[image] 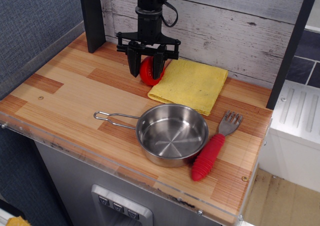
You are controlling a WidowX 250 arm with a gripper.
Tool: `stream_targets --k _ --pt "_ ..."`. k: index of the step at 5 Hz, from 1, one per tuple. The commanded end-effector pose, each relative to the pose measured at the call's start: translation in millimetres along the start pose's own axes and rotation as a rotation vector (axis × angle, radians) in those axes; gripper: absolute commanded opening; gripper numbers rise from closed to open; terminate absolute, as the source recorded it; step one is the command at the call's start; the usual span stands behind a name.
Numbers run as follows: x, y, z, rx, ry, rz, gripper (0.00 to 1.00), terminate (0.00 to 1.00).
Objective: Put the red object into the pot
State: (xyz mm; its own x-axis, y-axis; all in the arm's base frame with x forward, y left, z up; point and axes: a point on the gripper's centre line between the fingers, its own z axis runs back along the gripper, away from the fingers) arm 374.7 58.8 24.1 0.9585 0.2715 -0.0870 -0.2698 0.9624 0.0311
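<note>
— While the arm hangs straight down at the back of the counter, how is the gripper standing?

— It points vertically down, and its two black fingers are narrowed around the red object, one on each side (I cannot tell if both truly press it).

— Which way does the red piece face?

— Its flat face turns toward the camera; the round side turns away. It sits low at the wooden counter, touching the left edge of the yellow cloth.

— What else is near?

— The pot stands well in front, its wire handle pointing left. A fork with a red handle lies just to its right, tines toward the back wall.
</note>
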Motion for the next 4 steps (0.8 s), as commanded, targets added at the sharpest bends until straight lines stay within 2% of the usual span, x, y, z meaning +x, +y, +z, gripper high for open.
stream_targets --k 1,2,3,4 --pt "-21 26 82 -0.085 -0.161 0.037 0.0 0.0" --pt "-60 26 122 -0.109 -0.23 -0.012 0.0 0.0" --pt "-104 13 127 -0.12 -0.217 -0.093 0.0 0.0" --pt "-137 -3 115 -0.065 -0.185 -0.168 0.0 0.0"
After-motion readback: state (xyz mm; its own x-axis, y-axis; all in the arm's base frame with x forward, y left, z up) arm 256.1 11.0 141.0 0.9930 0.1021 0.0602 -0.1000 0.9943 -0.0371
